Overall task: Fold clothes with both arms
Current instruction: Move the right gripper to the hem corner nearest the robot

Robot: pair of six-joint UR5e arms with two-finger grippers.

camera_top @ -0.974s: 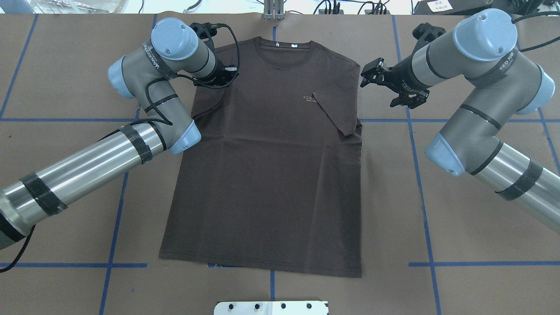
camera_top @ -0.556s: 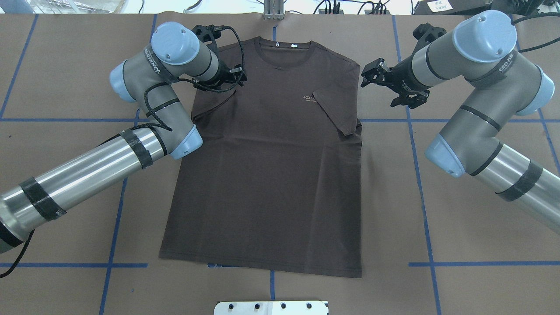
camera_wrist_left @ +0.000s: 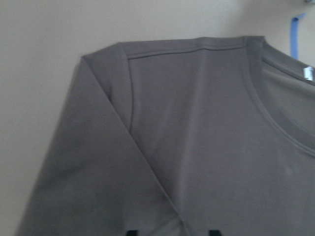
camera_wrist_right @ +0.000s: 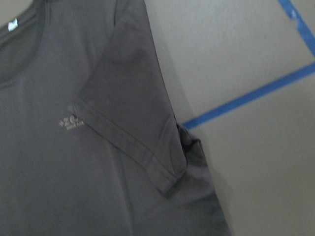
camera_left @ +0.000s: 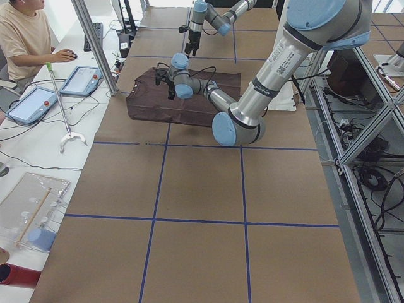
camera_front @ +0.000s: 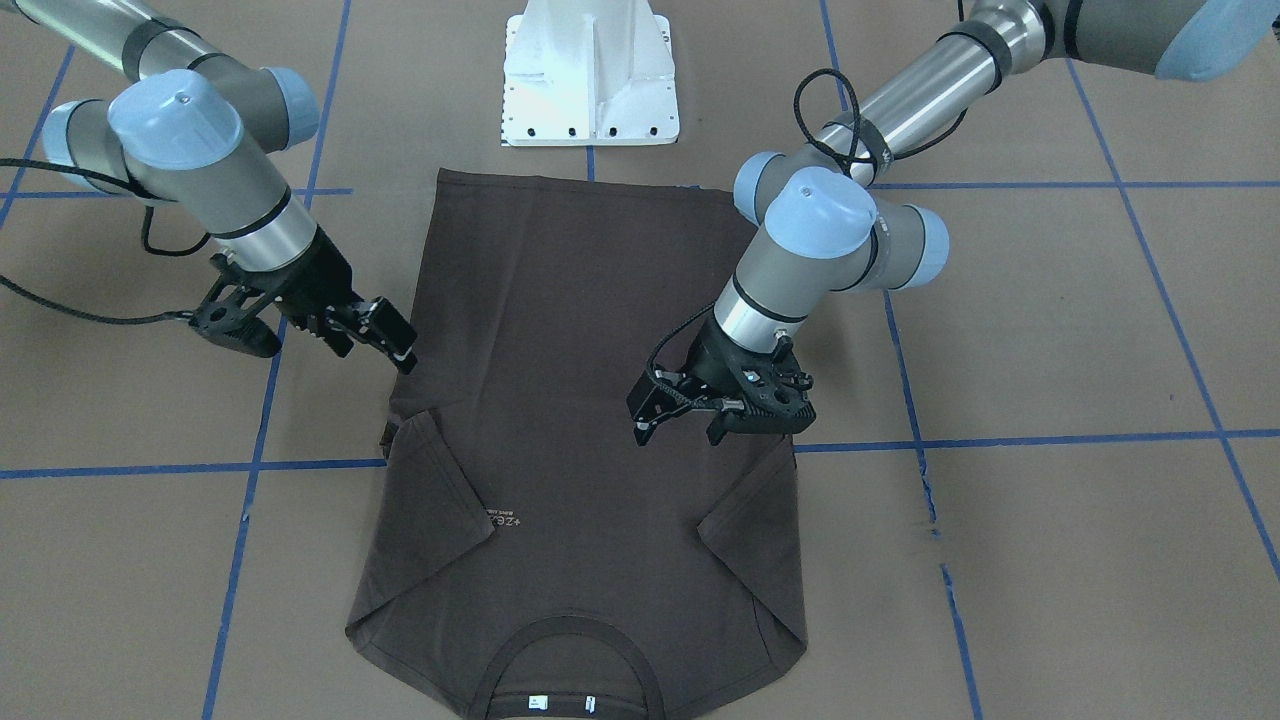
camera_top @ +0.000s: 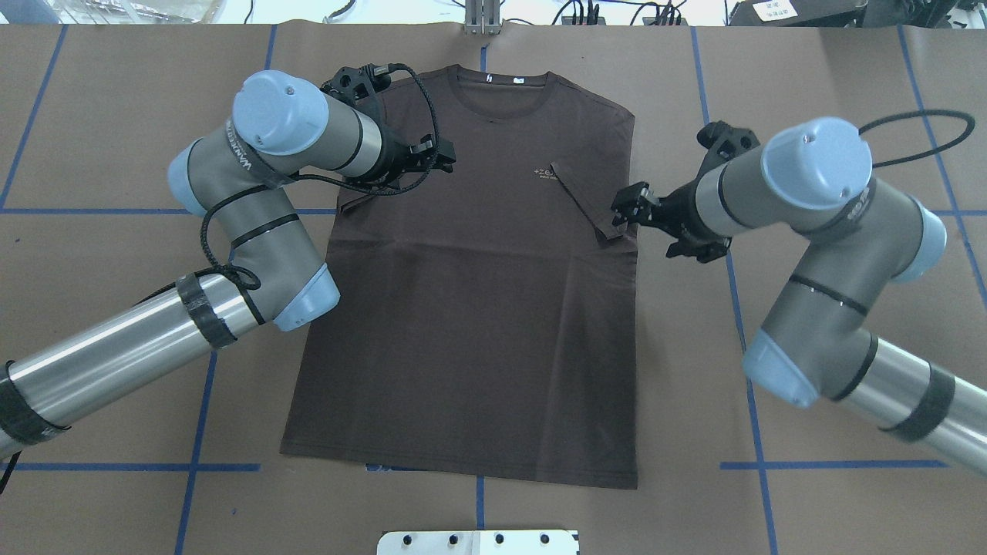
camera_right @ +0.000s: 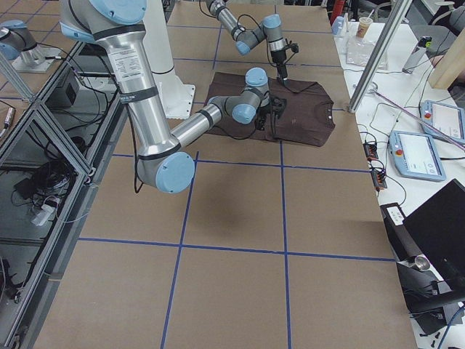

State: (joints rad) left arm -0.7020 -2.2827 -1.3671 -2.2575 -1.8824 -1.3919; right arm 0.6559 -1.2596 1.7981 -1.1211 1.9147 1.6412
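T-shirt (camera_top: 478,308) in the overhead view lies flat on the tabletop (camera_top: 92,116), long axis twelve-to-six, collar at twelve. Left hand (camera_top: 433,159), fingers spread, hovers over its ten o'clock shoulder. Right hand (camera_top: 654,230), wide, is just beside its three o'clock edge. In the left wrist view, fingertips (camera_wrist_left: 212,232) are apart above the sleeve.

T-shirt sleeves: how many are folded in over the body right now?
2. The right-side sleeve lies folded diagonally onto the chest, its hem at the pale lettering. The left-side sleeve is folded in likewise on the opposite side. Neither is hidden.
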